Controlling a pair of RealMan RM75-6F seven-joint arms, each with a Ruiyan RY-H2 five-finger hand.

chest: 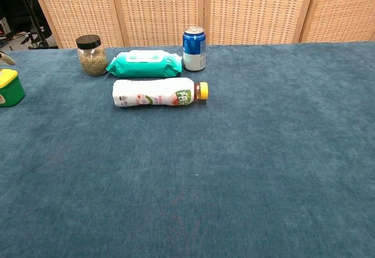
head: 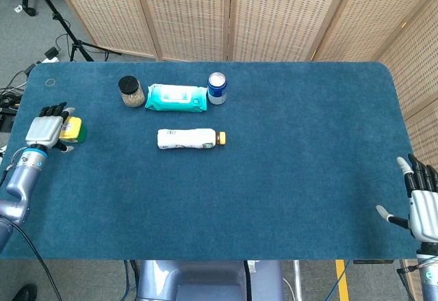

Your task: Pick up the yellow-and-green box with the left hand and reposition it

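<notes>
The yellow-and-green box [head: 72,130] [chest: 10,88] stands on the blue table near its left edge. My left hand [head: 45,128] is right beside the box on its left, with fingers reaching over that side. In the chest view only one fingertip [chest: 7,58] shows, just behind the box and apart from it. I see no firm grip on the box. My right hand [head: 424,204] hangs at the table's front right corner with fingers spread and nothing in it.
A dark-lidded jar [head: 131,91], a teal wipes pack [head: 176,98] and a blue can [head: 217,87] line up at the back. A white bottle with an orange cap [head: 191,138] lies on its side mid-table. Wicker screens [head: 233,14] stand behind.
</notes>
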